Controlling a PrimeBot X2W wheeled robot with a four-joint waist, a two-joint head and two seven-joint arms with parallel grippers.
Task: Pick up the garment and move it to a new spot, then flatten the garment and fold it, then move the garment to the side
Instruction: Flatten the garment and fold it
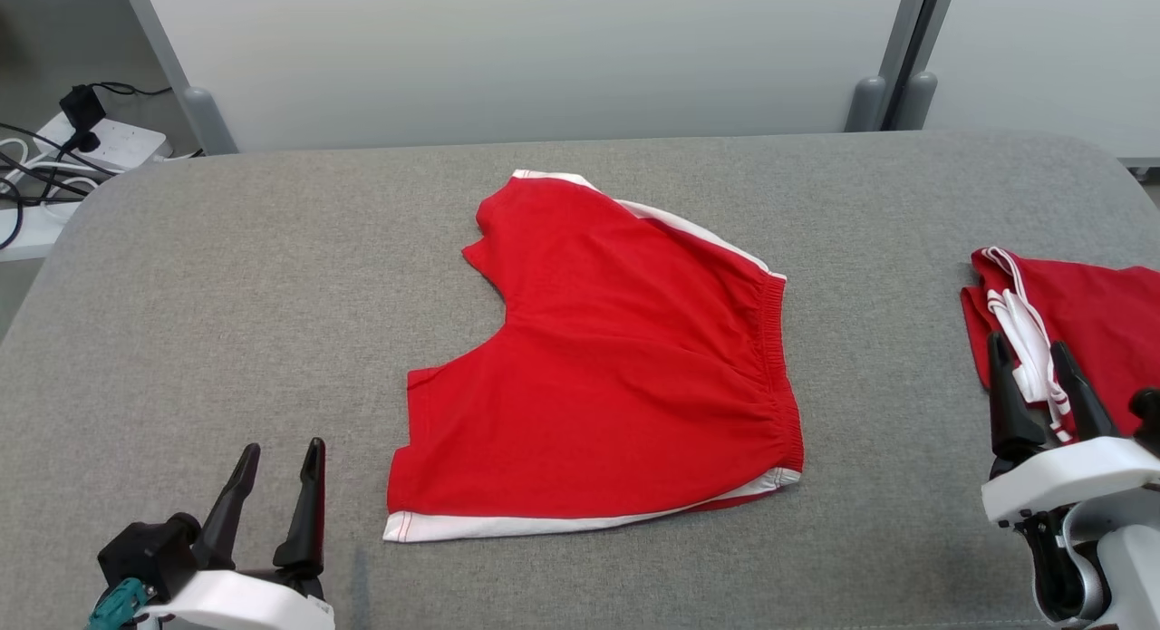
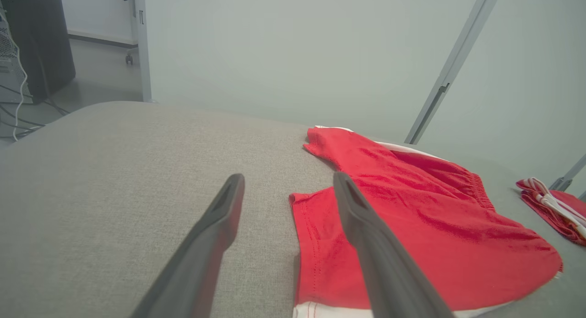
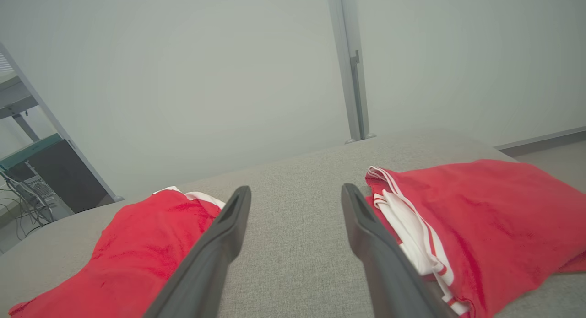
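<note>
Left gripper (image 1: 284, 449) and right gripper (image 1: 1029, 344) are at the near edge, both spread wide and holding nothing. Red shorts (image 1: 607, 376) lie mid-table on the grey pad (image 1: 227, 295), spread out. Waistband is to the right, leg hems to the left. Left gripper is near the closer hem, not touching. Shorts look placed and mostly flattened, with ripples by the waistband. Fold not yet done, nor the move aside. Another red garment (image 1: 1087, 313) lies at the right edge, by the right gripper.
</note>
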